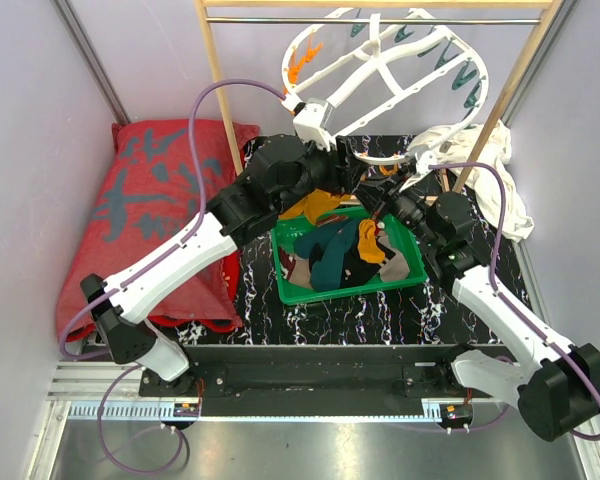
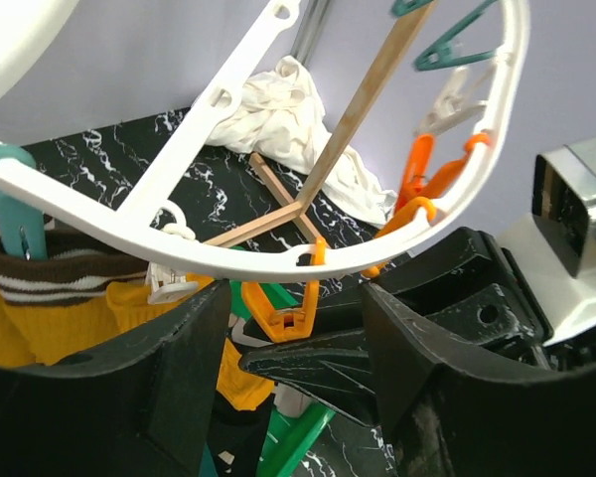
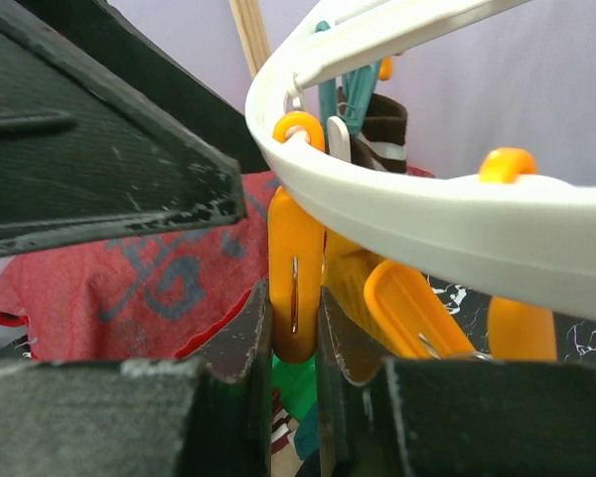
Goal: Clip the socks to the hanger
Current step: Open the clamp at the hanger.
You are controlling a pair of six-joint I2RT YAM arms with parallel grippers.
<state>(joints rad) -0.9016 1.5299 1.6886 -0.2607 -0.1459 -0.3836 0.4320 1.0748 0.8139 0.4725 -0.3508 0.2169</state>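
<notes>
Red cloth point(image 1: 150, 210) left; white cloth point(image 1: 500, 175) right; green tray point(image 1: 360, 289) between

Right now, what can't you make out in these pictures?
- Left wrist view: lower part of the yellow sock, behind a finger of the left gripper.
- Top view: orange peg in the right gripper, lost among both wrists.
- Top view: number of socks in the tray; they overlap in a heap.

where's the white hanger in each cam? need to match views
Top external: hanger upper centre, hanging tilted.
Left wrist: hanger rim curves across mid-frame, spars running up.
Right wrist: hanger rim arcs from top centre to right edge, over the orange peg that the right end effector pinches.
Shared landmark: wooden rack, a post in all three.
</notes>
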